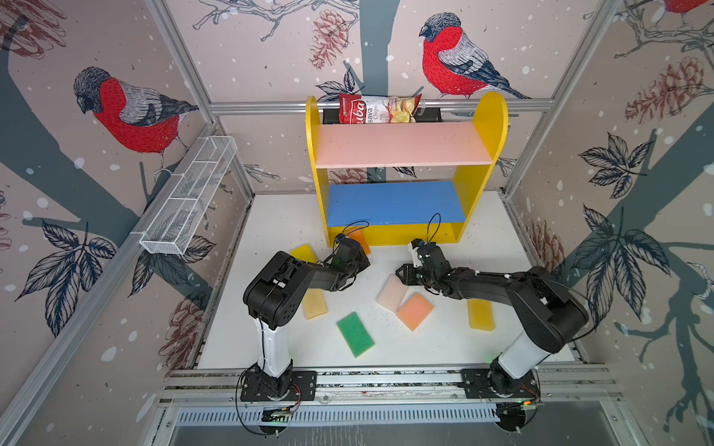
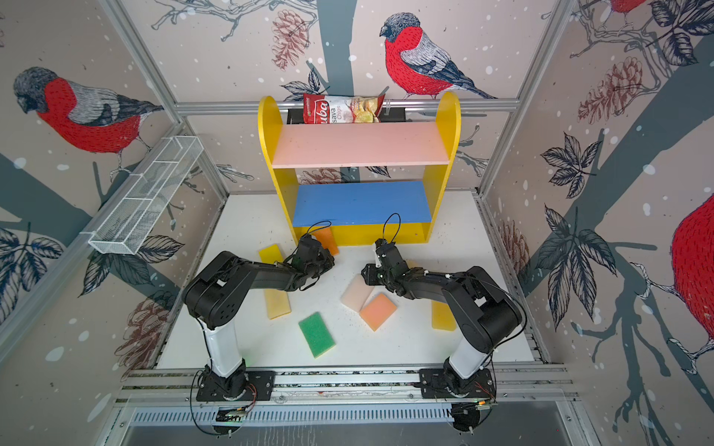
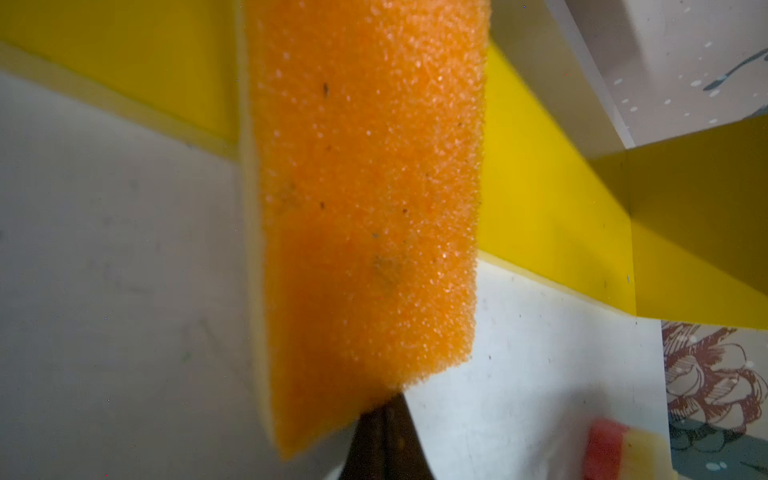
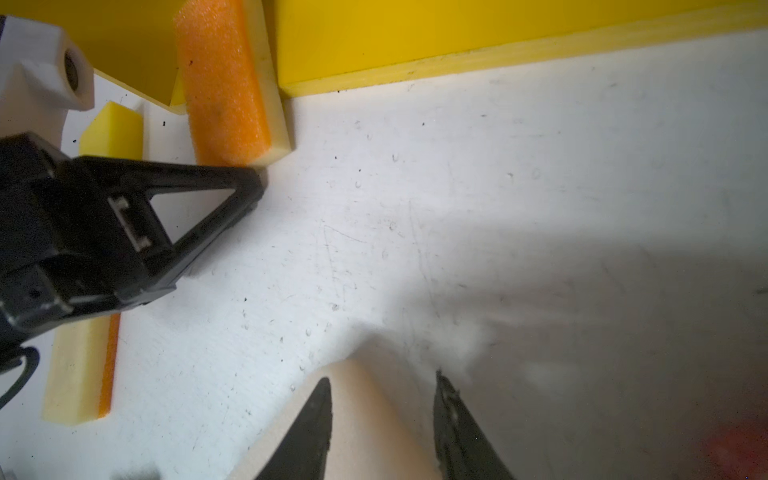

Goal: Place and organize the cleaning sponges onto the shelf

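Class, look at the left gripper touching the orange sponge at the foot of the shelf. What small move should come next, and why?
Probably a short push forward. The left gripper is shut and empty, its tips against the near end of the orange sponge, which sits low at the yellow base of the shelf. The bare blue board lies higher, so pushing the sponge forward should slide it in under that board's front edge.

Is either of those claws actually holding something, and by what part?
The left gripper is shut and empty, its tips against one short end of the orange sponge. The right gripper stands open over a cream sponge, holding nothing.
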`<state>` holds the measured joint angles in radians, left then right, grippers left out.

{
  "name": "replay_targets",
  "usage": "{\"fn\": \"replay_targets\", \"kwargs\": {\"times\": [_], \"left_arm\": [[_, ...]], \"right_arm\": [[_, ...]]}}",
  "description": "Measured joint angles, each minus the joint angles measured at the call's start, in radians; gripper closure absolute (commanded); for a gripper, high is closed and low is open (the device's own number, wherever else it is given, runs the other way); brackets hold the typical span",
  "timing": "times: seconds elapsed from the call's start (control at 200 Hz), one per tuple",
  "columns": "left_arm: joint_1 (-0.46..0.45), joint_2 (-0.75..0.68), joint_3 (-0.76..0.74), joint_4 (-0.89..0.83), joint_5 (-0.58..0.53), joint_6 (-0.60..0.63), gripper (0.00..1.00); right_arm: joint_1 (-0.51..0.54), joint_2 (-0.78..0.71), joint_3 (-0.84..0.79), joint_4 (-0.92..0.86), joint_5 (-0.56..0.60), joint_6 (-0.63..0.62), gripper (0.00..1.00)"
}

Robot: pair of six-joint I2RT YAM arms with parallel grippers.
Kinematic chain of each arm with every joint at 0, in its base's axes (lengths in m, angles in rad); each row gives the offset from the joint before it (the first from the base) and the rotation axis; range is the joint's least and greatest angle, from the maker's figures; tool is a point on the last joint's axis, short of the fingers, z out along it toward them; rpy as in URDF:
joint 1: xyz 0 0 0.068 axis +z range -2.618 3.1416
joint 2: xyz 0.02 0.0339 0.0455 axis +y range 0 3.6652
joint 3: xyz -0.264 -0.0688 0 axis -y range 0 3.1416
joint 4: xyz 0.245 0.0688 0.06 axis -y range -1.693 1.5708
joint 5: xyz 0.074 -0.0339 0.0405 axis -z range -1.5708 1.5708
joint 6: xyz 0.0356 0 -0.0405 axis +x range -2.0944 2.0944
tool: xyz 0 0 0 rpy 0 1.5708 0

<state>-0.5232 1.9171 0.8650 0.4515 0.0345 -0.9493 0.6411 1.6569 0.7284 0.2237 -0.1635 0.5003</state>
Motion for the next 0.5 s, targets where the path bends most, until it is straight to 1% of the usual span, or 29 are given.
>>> {"fn": "replay_targets", "kwargs": {"times": [0.285,0.5], "left_arm": [[0.045,0.026,0.100,-0.106,-0.055,0.014,1.00],[0.063,0.012,0.111,-0.167,-0.064,0.032,1.00]], "right_arm": [[-0.002,0.006,-0.005,0.000,0.000,0.000,0.59],[-0.002,0.013,-0.006,-0.001,0.000,0.000,0.59]]}}
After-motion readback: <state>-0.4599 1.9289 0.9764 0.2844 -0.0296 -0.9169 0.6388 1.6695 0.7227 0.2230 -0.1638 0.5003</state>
